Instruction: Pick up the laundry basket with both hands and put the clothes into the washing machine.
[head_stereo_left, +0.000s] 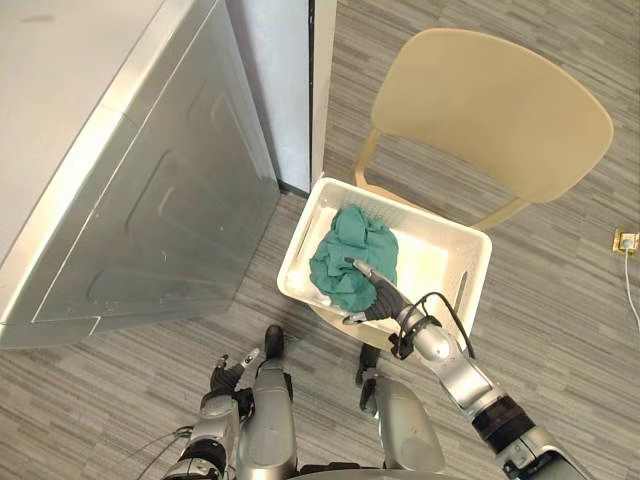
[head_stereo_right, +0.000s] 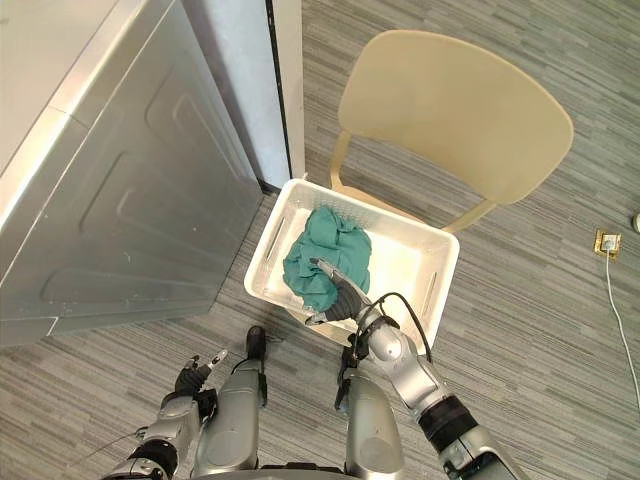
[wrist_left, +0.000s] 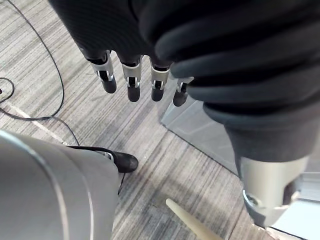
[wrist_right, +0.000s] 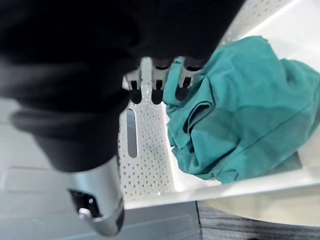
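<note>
We see white laundry basket (head_stereo_left: 430, 255) resting on seat of beige chair (head_stereo_left: 490, 110), near silver washing machine (head_stereo_left: 150, 220). Teal clothes (head_stereo_left: 352, 255) lie bunched inside basket, in half nearer machine. Right hand (head_stereo_left: 378, 297) reaches over basket's near rim, fingers (wrist_right: 157, 92) extended, tips at clothes and perforated wall; we see nothing clamped in it. Left hand (wrist_left: 131, 75) hangs low, well apart from basket, fingers straight and relaxed, pointing at grey striped floor (head_stereo_left: 560, 300), holding nothing

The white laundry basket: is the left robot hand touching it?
Apart. In the left eye view, bare floor separates the left robot hand from the laundry basket.
</note>
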